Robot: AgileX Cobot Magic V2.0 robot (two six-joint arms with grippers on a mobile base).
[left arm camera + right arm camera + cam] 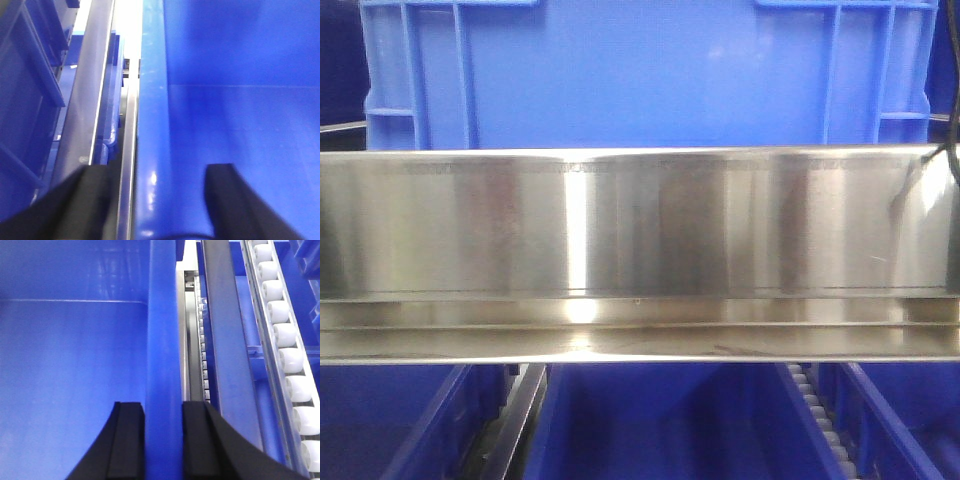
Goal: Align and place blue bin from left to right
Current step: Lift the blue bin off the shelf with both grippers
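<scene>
Blue bin upright, side walls running straight ahead.

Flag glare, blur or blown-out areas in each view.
Front view: bright vertical glare streak on the steel rail. Left wrist view: blurred throughout, left hand edges smeared, white strip at top blown out. Right wrist view: sharpest; right hand and white rollers crisp.

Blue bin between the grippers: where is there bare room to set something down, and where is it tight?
Free: the blue bin floor, bordered by its walls. Tight: both side rims, straddled by the left gripper and right gripper; a metal rail and roller track crowd the right rim.
</scene>
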